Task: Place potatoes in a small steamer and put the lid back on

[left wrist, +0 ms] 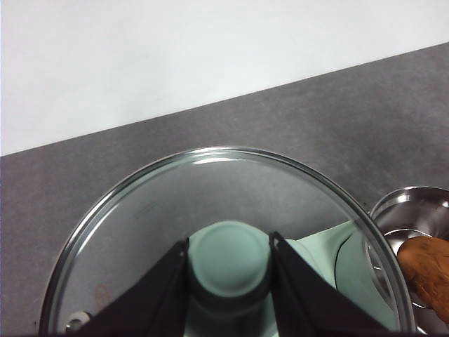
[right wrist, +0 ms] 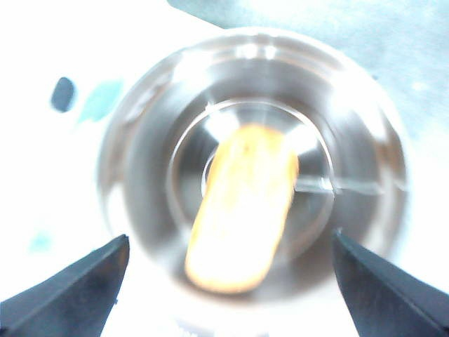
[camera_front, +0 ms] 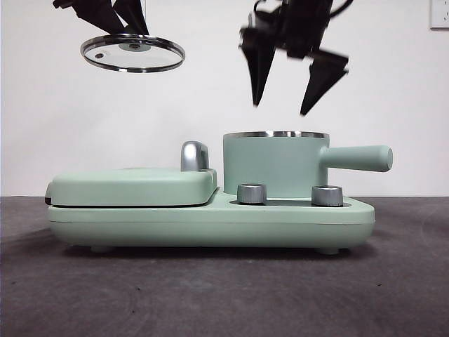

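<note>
Right gripper [camera_front: 280,107] spread wide above small steamer [camera_front: 273,165]; left gripper [left wrist: 229,281] clamps lid [left wrist: 210,203] knob.
Only the wrist views reveal the potato [right wrist: 242,210] inside, directly below.

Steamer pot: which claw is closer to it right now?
Right. The right claw hangs open just above the small steamer, where the potato lies inside. The left claw is up and off to the side over the griddle, shut on the lid.

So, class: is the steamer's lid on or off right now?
Off. The left gripper holds the lid by its knob, up beside the open steamer; the potato lies inside.
</note>
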### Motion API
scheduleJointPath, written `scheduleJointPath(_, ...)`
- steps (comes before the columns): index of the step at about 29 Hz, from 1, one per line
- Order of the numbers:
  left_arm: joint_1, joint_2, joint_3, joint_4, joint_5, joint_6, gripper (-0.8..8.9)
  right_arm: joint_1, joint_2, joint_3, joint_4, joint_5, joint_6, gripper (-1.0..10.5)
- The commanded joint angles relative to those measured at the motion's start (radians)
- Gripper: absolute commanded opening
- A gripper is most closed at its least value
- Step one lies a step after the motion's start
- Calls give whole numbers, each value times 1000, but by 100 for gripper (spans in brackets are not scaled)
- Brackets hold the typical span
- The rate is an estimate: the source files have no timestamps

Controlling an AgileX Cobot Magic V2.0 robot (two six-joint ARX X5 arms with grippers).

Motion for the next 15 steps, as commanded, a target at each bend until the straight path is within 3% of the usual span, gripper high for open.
scheduleJointPath(1,-10,5,31,32,0,-20,21,3,-17,43,-84,0,-11,457)
scheduleJointPath(4,-24,5,31,29,0,-24,21,-2,-189,-50,-85,-5,-8,456)
scheduleJointPath(10,-106,5,31,23,0,-24,21,61,-679,-426,-84,9,-46,455)
scheduleJointPath(15,-182,6,31,24,0,-24,21,98,-956,-647,-84,14,-40,451)
